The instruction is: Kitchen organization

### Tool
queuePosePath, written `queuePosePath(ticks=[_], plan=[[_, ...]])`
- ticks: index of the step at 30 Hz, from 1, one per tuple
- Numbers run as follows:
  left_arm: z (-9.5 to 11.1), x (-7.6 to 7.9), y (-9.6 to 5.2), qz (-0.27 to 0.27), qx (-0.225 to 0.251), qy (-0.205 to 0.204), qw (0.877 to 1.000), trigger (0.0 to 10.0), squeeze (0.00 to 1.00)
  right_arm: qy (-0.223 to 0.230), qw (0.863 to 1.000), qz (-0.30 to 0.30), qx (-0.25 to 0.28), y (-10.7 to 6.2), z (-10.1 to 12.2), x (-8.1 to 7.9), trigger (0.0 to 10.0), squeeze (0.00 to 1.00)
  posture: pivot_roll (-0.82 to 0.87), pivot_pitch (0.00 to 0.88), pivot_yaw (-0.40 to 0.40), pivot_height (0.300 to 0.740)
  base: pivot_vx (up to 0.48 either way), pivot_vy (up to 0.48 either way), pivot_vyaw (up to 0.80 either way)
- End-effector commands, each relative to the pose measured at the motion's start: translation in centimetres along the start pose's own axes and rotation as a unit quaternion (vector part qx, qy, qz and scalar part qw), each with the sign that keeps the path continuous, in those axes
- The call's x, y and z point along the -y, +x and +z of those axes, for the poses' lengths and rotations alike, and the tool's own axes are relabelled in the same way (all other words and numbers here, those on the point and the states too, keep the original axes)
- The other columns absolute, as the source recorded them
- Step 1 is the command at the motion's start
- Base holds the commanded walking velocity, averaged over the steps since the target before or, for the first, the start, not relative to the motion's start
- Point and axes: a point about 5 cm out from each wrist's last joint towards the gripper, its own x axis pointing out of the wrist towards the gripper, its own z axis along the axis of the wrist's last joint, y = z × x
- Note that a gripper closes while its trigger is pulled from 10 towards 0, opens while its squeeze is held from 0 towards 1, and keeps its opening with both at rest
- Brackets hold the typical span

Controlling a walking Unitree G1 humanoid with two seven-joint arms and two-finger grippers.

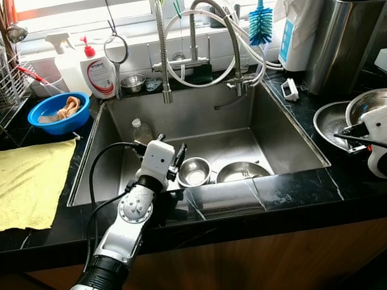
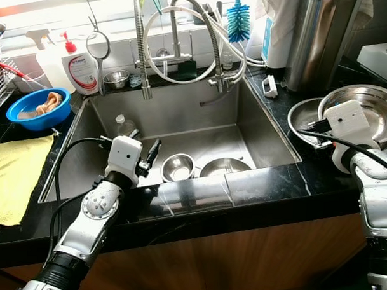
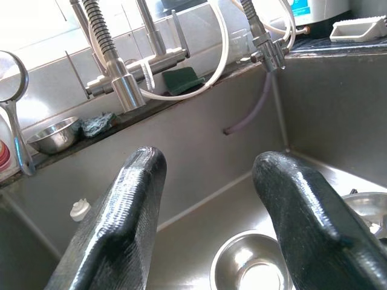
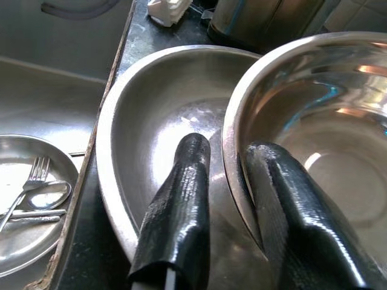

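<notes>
Down in the sink [image 1: 276,132], close to the front wall, sits a small steel bowl [image 1: 194,172] beside a steel plate [image 4: 24,199] carrying a fork [image 4: 27,184] and spoon [image 4: 42,196]. The left gripper [image 3: 208,199] hangs over the sink just above that small bowl, fingers spread wide, gripping nothing. Out on the black counter [image 1: 345,182] to the right, a deep steel bowl [image 4: 320,127] overlaps the right side of a shallow pan [image 4: 157,127] — the right gripper [image 4: 227,151] straddles the bowl's rim, one finger inside, one outside, narrowly parted. Farther back on the left, a blue bowl [image 1: 52,108] holds something pale — what, I cannot tell.
</notes>
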Motion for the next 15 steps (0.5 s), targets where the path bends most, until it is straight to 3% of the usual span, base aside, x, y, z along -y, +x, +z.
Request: queuePosePath(ticks=[1,7,14,15], plan=[[0.2,-0.5,0.1,-0.002,0.001,0.013,1.0,10.0,0.0,0.001,1.0,0.011,-0.006,0.3,-0.2,-0.8,0.0,0.0,-0.24,0.0,0.167,0.74,0.0,0.0,0.0],[0.3,-0.6,0.1,-0.001,0.002,0.014,1.0,10.0,0.0,0.007,1.0,-0.009,0.009,0.3,0.4,-0.3,0.0,0.0,-0.24,0.0,0.168,0.74,0.0,0.0,0.0],[0.3,-0.6,0.1,-0.002,0.002,0.015,1.0,10.0,0.0,0.028,0.996,-0.042,0.074,0.0,2.3,0.3,0.0,0.0,-0.25,0.0,0.173,0.74,0.0,0.0,0.0],[0.3,-0.6,0.2,-0.002,0.002,0.015,1.0,10.0,0.0,0.033,0.993,-0.051,0.097,-0.2,3.1,0.5,3.3,0.0,-0.25,0.0,0.173,0.74,0.0,0.0,0.0]])
